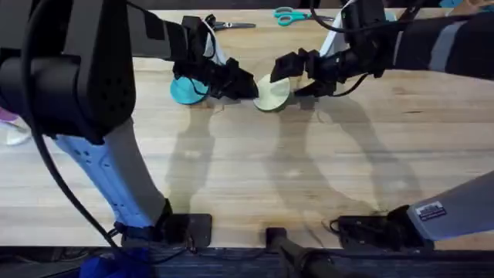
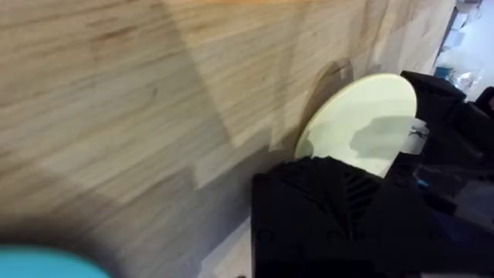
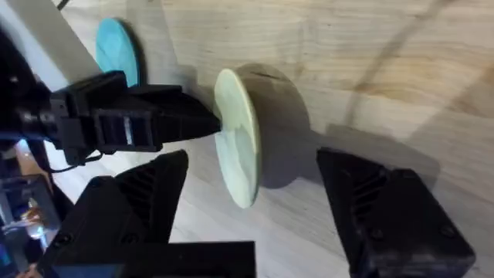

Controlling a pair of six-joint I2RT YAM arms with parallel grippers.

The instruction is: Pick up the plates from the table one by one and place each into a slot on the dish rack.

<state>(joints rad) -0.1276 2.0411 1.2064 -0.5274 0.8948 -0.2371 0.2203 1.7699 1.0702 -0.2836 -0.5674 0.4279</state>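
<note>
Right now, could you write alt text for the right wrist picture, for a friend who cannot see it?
A pale yellow plate is tipped up on its edge on a wooden table, with the tip of the left end effector at its rim. The right end effector's two black fingers stand open on either side of the plate in the foreground, and a turquoise plate lies farther back.

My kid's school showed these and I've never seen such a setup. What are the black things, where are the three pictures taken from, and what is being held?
These are two robot arms at a wooden table. One picture looks down from above; the other two come from cameras on each arm's wrist. The left gripper pinches the edge of a pale yellow plate, standing it on its rim. The right gripper is open, its fingers either side of that plate without touching. A turquoise plate lies close behind the left gripper. Scissors lie at the far edge.
</note>
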